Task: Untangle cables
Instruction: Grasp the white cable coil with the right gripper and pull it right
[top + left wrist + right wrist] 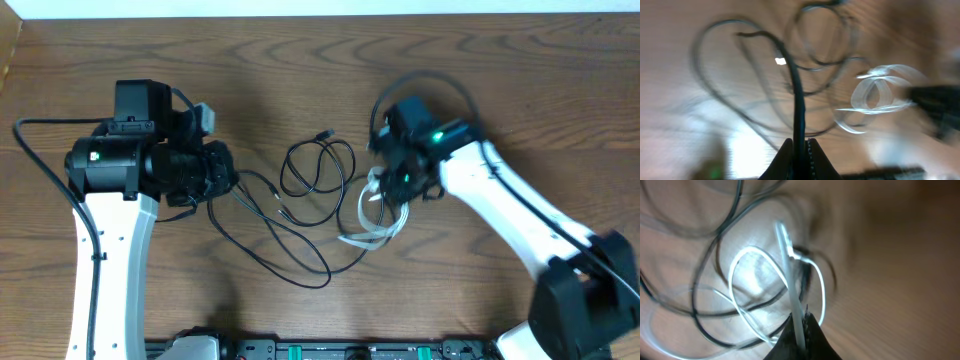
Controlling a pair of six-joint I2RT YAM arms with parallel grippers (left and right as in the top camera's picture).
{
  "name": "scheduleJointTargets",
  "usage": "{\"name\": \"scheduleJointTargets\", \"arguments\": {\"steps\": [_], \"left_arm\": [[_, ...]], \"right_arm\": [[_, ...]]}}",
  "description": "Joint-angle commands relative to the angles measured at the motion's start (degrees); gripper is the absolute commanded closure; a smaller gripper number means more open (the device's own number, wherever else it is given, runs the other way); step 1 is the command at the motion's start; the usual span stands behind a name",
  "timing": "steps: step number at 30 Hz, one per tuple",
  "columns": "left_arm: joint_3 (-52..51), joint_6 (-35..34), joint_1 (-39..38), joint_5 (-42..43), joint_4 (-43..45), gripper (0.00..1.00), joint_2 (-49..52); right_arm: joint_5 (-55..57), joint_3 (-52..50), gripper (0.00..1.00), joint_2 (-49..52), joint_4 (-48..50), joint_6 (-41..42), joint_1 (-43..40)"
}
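- My main worry is the pull. The left claw (800, 150) is clenched on a black cable (798, 100) and the right claw (799, 324) is clenched on the white cable (789, 265). If I draw the two apart while white loops are threaded through black ones, I judge the tangle may cinch tighter rather than open.
- Both wrist views are smeared, so I cannot tell which strand crosses over which (a bad basis for choosing a pull direction).
- Each cord sits only in the jaw tips. A sharp tug could slide it out, or a small plug could catch on a loop and stop the pull short.
- The black cables (318, 168) could travel as one heap across the table (520, 80). I would then only be moving the knot, not undoing it.
- In the overhead view the heap lies between the claws, at 3 o'clock from the left claw and 9 o'clock from the right one.
- One long black loop sags away toward 5 o'clock from the left claw.
- The white cable hangs bunched at about 7 o'clock from the right claw, just beside it, with its loops overlapping the black strands.
- In the left wrist view the gripped black cable rises from the jaws toward 12 o'clock, and the white loops sit near 2 o'clock.
- In the right wrist view the white cable climbs from the jaws toward 12 o'clock, and the black loops spread out toward 10 o'clock.
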Motion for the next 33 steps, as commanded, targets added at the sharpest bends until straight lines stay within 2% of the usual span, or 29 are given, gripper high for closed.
{"name": "scheduleJointTargets", "arguments": {"steps": [1,5,8,15,19,27,33], "left_arm": [[-0.37,-12.5,-0.09,-15.15,-1.42,0.92,0.17],[-0.37,-16.79,0.02,-19.96,-2.27,0.92,0.17],[-0.37,-17.66,0.04,-19.98,-2.21,0.92,0.17],[-0.37,-20.65,0.09,-27.1,-2.47,0.92,0.17],[-0.37,-20.63,1.49,-27.65,-2.71,0.93,0.17],[-0.37,-20.79,12.11,-27.63,-2.71,0.92,0.17],[-0.37,-20.81,21.22,-27.54,-2.71,0.92,0.17]], "right_arm": [[22.95,9.4,0.99,-5.95,-3.72,10.99,-1.86],[43.95,13.6,0.98,-9.31,-5.95,16.96,-4.48],[51.49,13.62,0.98,-11.41,-5.92,20.94,-8.63],[43.54,13.6,0.99,-11.67,-5.99,22.47,-24.37],[39.26,13.6,0.99,-11.61,-5.16,27.5,-35.1],[24.06,13.57,0.99,-11.61,-3.28,29.81,-51.78],[23.58,13.57,0.98,-11.58,-2.03,36.41,-58.86]]}}
